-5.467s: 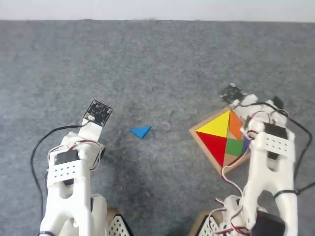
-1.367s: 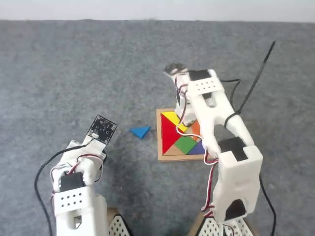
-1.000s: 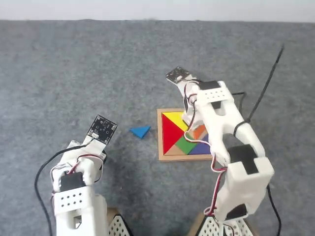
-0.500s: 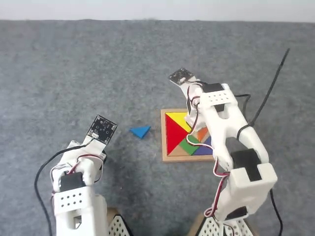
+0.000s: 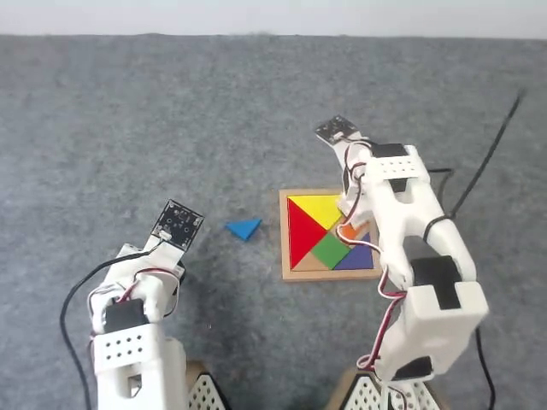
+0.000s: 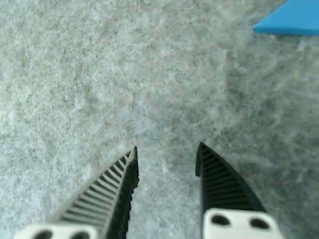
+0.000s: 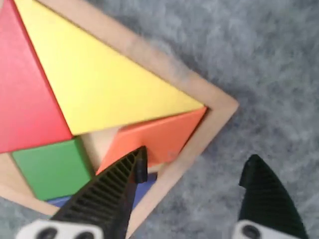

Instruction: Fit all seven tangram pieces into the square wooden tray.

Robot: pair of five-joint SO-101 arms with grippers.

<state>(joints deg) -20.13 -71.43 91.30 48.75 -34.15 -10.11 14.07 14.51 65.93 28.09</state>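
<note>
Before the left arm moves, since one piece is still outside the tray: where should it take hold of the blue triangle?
Probably from straight above. The blue triangle lies flat on the grey mat, so only its thin edges offer a hold. Put one finger against its long edge and the other at the opposite corner, then close. The left gripper is already open and apart from the piece.

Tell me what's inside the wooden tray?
Red piece, yellow piece, green piece, orange piece, purple piece, plus a bare gap. The right arm covers part of the tray, hiding the rest.
</note>
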